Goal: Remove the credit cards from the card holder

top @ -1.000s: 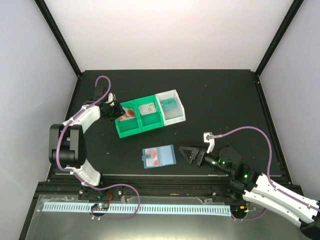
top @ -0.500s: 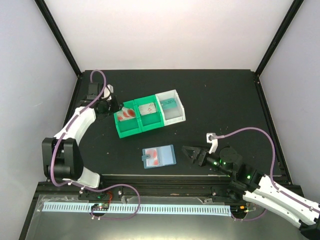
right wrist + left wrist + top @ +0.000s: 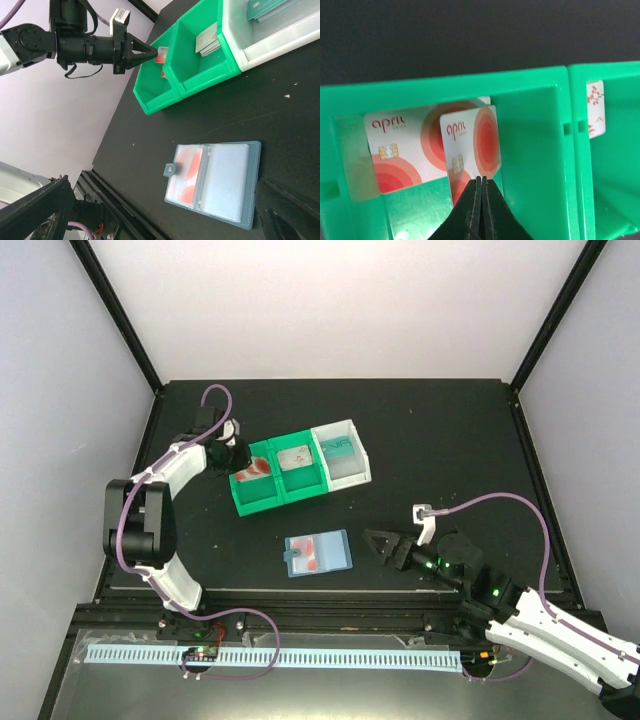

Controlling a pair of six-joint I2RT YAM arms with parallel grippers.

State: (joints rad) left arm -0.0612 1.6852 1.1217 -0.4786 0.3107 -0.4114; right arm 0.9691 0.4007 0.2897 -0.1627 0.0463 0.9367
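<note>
Here the left gripper is fully closed, its tips meeting over the lower edge of a red-circled card in the left compartment of the green bin; whether it pinches that card I cannot tell. The right gripper gapes wide and empty, just right of the card holder, which lies open on the tabletop with a red-marked card in one pocket.

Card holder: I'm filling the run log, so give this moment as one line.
left gripper shut, tips at front card in green bin | right gripper open beside holder | holder open, red card inside
</note>
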